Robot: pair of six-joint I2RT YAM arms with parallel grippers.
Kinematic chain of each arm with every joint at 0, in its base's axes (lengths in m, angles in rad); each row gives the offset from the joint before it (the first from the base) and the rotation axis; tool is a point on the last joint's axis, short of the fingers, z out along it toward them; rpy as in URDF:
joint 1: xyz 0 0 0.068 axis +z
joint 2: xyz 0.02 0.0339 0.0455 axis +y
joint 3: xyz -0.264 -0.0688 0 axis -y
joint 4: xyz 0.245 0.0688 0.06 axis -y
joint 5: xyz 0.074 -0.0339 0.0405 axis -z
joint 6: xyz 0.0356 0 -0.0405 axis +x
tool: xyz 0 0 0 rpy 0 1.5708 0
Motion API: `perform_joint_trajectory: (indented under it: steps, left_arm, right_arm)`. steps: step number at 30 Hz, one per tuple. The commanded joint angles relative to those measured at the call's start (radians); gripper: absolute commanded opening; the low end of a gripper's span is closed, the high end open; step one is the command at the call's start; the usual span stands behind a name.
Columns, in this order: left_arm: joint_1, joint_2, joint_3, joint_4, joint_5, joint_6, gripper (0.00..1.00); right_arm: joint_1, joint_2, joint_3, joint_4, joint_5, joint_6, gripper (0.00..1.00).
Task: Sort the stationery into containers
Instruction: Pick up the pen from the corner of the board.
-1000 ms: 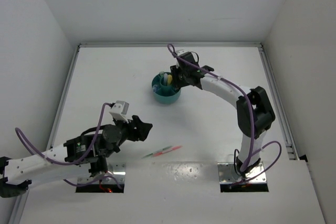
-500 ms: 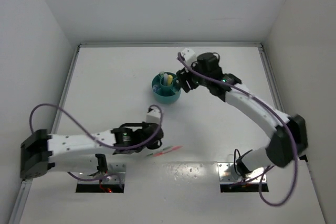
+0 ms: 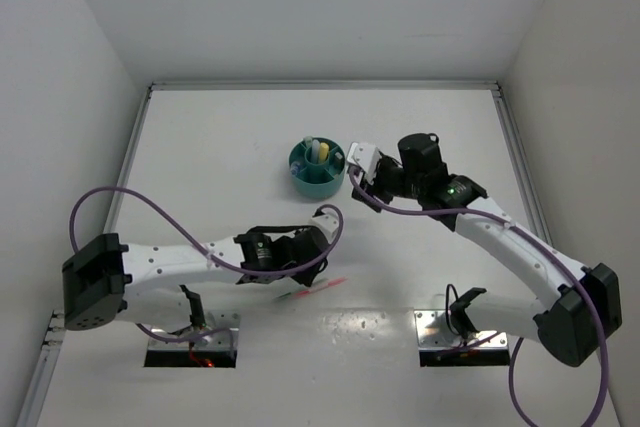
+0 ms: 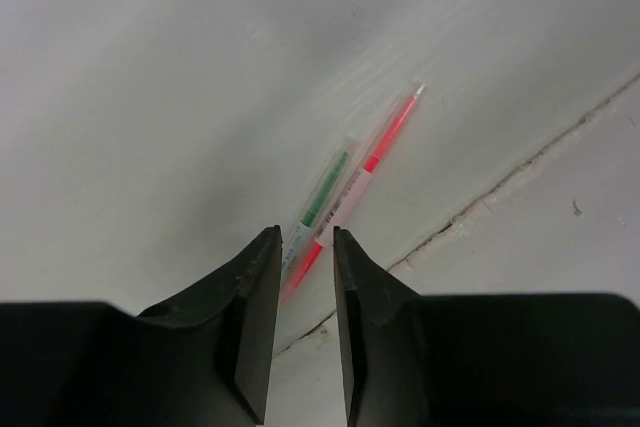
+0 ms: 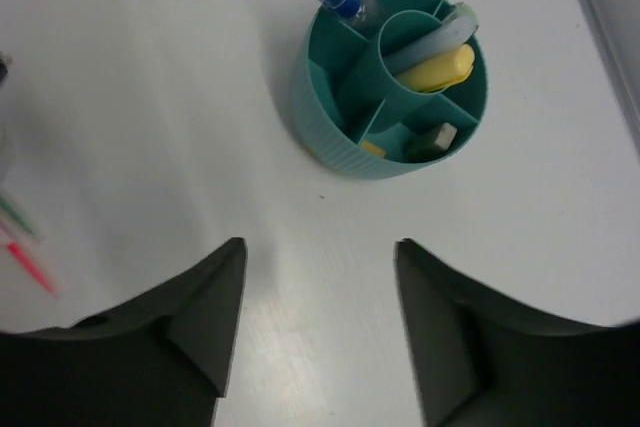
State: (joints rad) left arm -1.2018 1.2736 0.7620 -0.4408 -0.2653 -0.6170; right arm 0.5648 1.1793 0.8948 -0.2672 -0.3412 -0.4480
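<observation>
Plainly, the left tool [image 4: 303, 239], narrowly apart, is nearer: the green pen [image 4: 325, 188] and pink-red pen [image 4: 387, 135] run from its tips toward upper right; the right tool [image 5: 318, 245] gapes empty.

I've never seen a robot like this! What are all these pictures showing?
It is a robot with a left arm and a right arm bolted to a white table. One picture looks down from above. The other two come from little cameras on the wrists, so you see each claw's dark fingers. The left claw hangs over a green pen and a red pen lying side by side. The right claw is wide open near a teal bowl with a yellow marker and more inside. Neither claw holds anything.
</observation>
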Motion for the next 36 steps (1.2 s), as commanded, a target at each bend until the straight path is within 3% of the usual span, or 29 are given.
perform_joint_trajectory:
  steps: [1,4,6,8,11,21,36]
  left_arm:
    - [0.005,0.006,0.016,0.056,0.067,0.068,0.32]
    - [0.005,0.015,0.005,0.070,0.067,0.091,0.27]
    - [0.015,0.027,0.005,0.089,0.067,0.102,0.27]
    - [0.015,0.056,0.005,0.100,0.078,0.114,0.27]
    - [0.015,0.090,-0.004,0.109,0.103,0.123,0.28]
    - [0.015,0.187,-0.004,0.148,0.121,0.141,0.37]
    - [0.033,0.234,-0.004,0.177,0.098,0.142,0.37]
  right_arm:
    - [-0.003,-0.018,0.010,0.029,-0.044,-0.032,0.55]
    - [-0.003,-0.009,0.023,0.019,-0.025,-0.023,0.00]
    - [-0.003,-0.009,0.023,0.028,-0.016,-0.014,0.00]
    - [-0.003,-0.009,0.013,0.040,-0.007,-0.014,0.13]
    - [-0.003,-0.009,0.013,0.040,0.002,-0.004,0.19]
    - [-0.003,-0.009,0.013,0.040,0.002,-0.004,0.19]
    - [-0.003,-0.018,0.013,0.040,-0.007,-0.004,0.19]
